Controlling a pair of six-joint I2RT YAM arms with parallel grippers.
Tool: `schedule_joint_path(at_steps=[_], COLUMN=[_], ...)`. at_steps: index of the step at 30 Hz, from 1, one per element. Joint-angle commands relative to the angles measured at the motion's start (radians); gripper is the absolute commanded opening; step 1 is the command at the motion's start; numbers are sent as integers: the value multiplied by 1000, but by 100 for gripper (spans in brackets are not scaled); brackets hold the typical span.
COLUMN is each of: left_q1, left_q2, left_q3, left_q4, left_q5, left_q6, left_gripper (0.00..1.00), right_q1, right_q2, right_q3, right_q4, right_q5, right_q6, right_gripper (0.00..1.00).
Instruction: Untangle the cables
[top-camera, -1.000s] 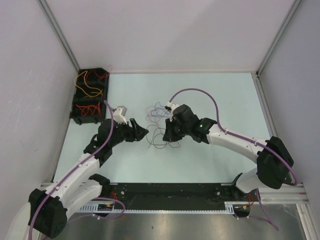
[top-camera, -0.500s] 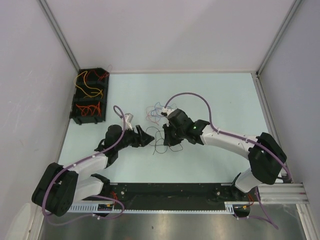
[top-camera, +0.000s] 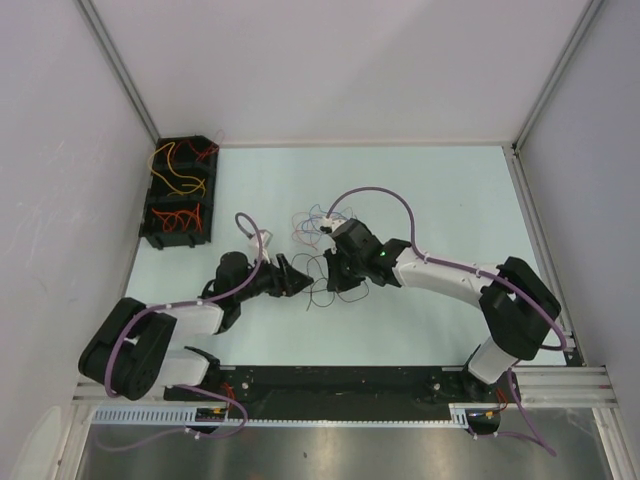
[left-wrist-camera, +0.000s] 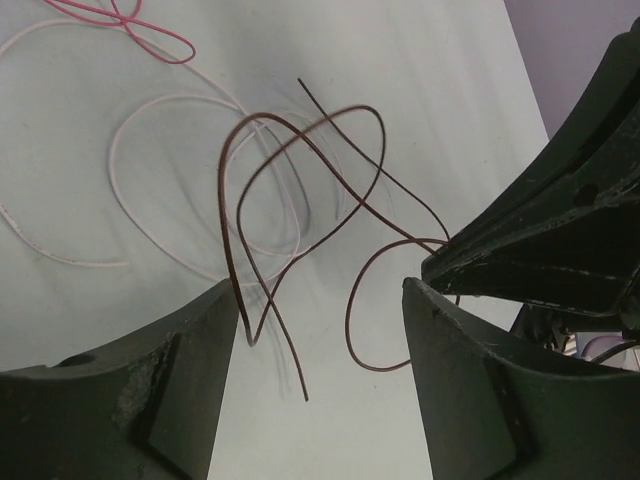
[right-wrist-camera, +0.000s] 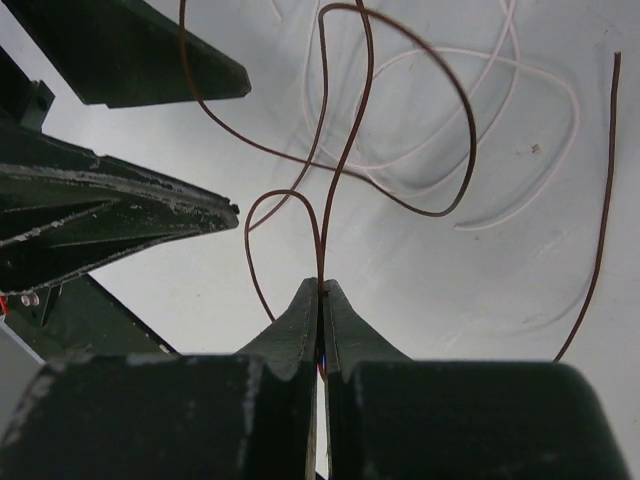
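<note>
One pale table (top-camera: 440, 190) carries two arms and one black bin (top-camera: 150, 215) in its far left corner. The bin's two compartments hold loose wires, yellow and red in the far one and orange and red in the near one. A dark brown wire is mid-table between the two grippers, and a separate red and blue tangle lies behind it, too intertwined to count; the right gripper (right-wrist-camera: 320, 290) is clenched on the dark brown wire (left-wrist-camera: 222, 170), while the left gripper (left-wrist-camera: 318, 290) stands just beside it with jaws spread, grasping nothing.

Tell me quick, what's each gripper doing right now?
Left gripper: open, holding nothing.
Right gripper: shut on a thin dark brown flexible wire.
</note>
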Motion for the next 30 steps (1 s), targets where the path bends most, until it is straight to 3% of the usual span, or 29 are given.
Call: schedule_joint_path(at_steps=[1, 7, 13, 16, 17, 19, 23, 25, 29, 30], left_q1=[-7, -17, -30, -34, -34, -36, -40, -40, -40, -40], left_q2=[33, 85, 145, 151, 154, 154, 130, 106, 2, -50], left_q3=[-4, -2, 1, 4, 7, 15, 28, 42, 132, 148], left_q4=[131, 163, 209, 220, 216, 209, 193, 109, -172, -224], left_q5=[40, 63, 80, 78, 78, 81, 78, 54, -64, -87], left_q6=[-7, -4, -17, -23, -23, -26, -36, -43, -18, 0], left_gripper=[71, 68, 56, 41, 30, 16, 2, 0, 1, 0], right_q1=[-12, -31, -53, -56, -56, -56, -55, -56, -59, -64], right_q2=[23, 30, 38, 46, 49, 53, 58, 58, 23, 0], right_q3=[30, 30, 30, 30, 30, 30, 30, 30, 30, 30], right_q4=[59, 97, 131, 141, 145, 149, 157, 154, 125, 108], right_q5=[-11, -32, -66, -80, -81, -84, -96, -96, -57, -43], right_q6=[-22, -25, -16, -11, -10, -5, 3, 6, 9, 9], right_gripper=[0, 0, 0, 0, 0, 0, 0, 1, 47, 53])
